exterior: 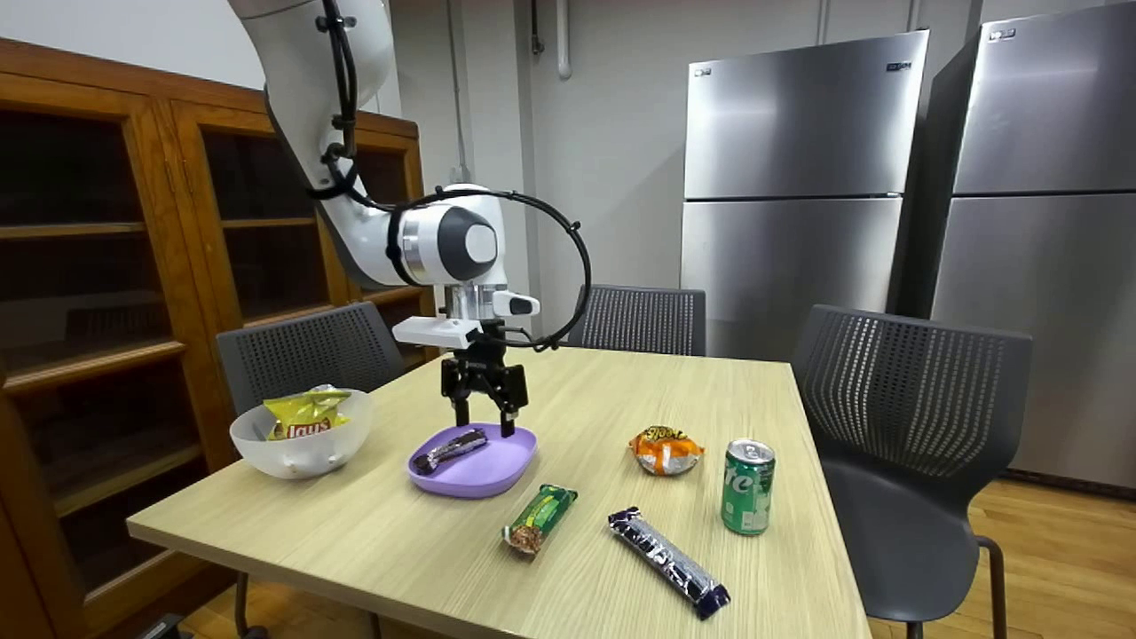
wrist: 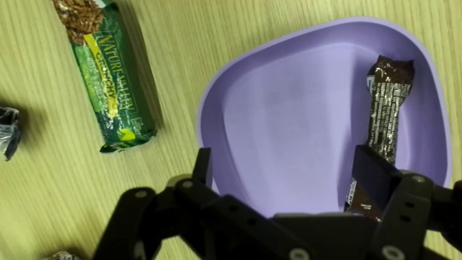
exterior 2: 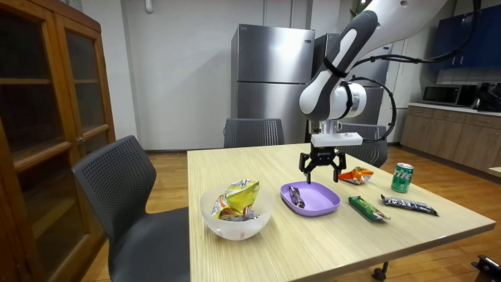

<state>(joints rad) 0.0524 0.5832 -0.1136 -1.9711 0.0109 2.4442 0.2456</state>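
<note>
1. In an exterior view the gripper (exterior: 485, 427) is hanging over the plate (exterior: 493, 470), jaws spread wide, holding nothing; the brown bar (exterior: 451, 451) is lying in the plate, off to one side. Going straight down could be clipping the plate's rim, 'cause a fingertip is looking pretty close to it.
2. In an exterior view the bowl (exterior 2: 236, 228) is sitting beside the plate, chips (exterior 2: 238, 197) poking above its rim, so a low swing that way might be knocking them out.
3. In the wrist view a finger (wrist: 375, 175) is blocking the brown bar's middle (touching? can't tell). Dropping there might be squashing it, since the gripper isn't straddling it.
4. Differences: an exterior view is showing the can (exterior: 747, 490), well off from the plate; the wrist view is missing it.
5. A microwave (exterior 2: 440, 94) way behind the plate is showing in an exterior view, not from the wrist.
6. The wrist view is spelling out "Nature Valley" on the green bar (wrist: 112, 76) just beside the plate; I'm not managing to read that from outside.
</note>
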